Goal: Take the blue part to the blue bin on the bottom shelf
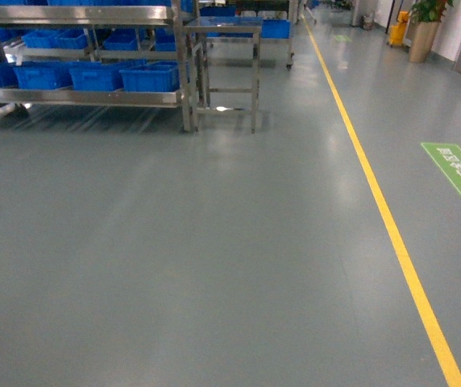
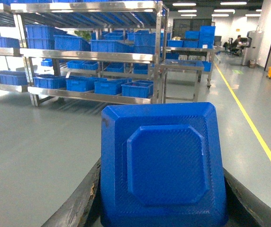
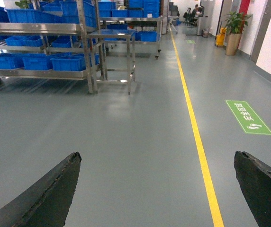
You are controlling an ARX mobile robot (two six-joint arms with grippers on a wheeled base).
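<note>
The blue part, a dark blue boxy block with a raised octagonal face, fills the lower left wrist view. My left gripper is shut on it, one dark finger against each side. Far ahead, several blue bins stand in a row on the bottom shelf of a steel rack. The rightmost blue bin is nearest the rack's corner post. My right gripper is open over bare grey floor with nothing between its fingers. Neither gripper shows in the head view.
A small steel table stands against the rack's right end. A yellow floor line runs along the right, with a green floor sign beyond it. Grey floor lies between me and the rack. A potted plant stands far right.
</note>
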